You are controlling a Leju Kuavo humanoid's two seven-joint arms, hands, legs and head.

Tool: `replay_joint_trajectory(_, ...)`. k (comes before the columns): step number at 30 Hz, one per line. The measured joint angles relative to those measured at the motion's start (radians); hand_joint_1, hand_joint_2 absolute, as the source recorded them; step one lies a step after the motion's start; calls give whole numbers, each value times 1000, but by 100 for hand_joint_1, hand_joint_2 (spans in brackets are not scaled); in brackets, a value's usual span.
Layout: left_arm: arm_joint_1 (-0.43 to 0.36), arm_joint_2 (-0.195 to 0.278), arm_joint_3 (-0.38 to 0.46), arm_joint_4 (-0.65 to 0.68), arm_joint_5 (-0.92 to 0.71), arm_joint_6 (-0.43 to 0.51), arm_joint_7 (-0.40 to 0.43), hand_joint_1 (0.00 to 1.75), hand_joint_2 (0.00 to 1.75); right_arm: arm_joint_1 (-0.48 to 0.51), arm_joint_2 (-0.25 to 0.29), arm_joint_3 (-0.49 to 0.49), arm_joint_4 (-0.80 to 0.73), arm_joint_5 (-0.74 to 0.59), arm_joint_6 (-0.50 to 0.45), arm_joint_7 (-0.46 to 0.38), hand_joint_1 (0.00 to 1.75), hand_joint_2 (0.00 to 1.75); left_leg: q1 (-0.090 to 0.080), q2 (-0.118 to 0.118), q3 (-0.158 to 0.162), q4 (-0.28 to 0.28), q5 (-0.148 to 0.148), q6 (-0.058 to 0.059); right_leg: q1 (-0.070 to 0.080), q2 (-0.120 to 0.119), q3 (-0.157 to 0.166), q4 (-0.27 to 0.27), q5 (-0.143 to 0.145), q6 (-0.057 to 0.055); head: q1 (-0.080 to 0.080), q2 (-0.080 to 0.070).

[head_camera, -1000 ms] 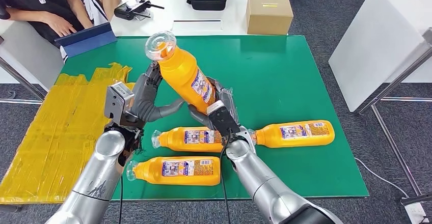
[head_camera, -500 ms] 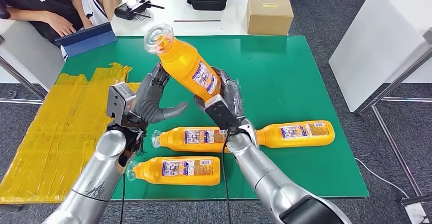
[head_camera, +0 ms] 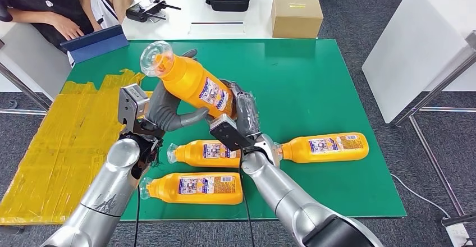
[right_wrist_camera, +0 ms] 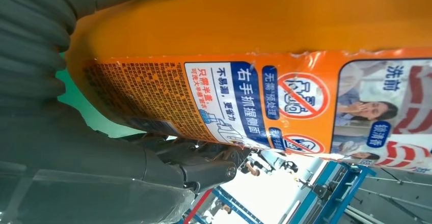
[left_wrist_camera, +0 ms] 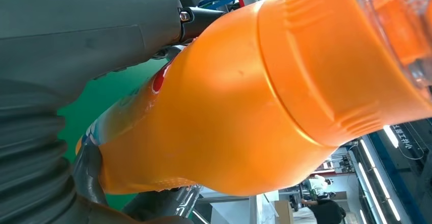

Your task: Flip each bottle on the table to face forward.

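Here, orange bottle (head_camera: pixel 190 82) lifted above the green table (head_camera: pixel 314 78), cap tilted toward 10 o'clock; left robot hand (head_camera: pixel 166 112) grips its middle, right robot hand (head_camera: pixel 242 115) clasps its base; three bottles (head_camera: pixel 323 147) lying below

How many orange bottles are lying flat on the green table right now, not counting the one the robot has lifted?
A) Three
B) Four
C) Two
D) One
A: three bottles lie on the green table: the near bottle, the middle bottle and the right-side bottle, while the lifted bottle is up between the left hand and the right hand.
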Motion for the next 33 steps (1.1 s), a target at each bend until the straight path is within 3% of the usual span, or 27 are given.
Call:
replay_joint_trajectory(26, -5, -17, 5, 4, 127, -9, 45, 0, 175, -8, 25, 65, 50, 8, -13, 1, 175, 175, 0, 0, 0, 0, 0, 0, 0, 0, 0, 0, 0, 0, 0, 0)
replay_joint_trajectory(33, -4, -19, 8, 4, 168, -17, 42, 0, 175, -7, 26, 77, 51, -57, 89, 1, 175, 175, 0, 0, 0, 0, 0, 0, 0, 0, 0, 0, 0, 0, 0, 0)
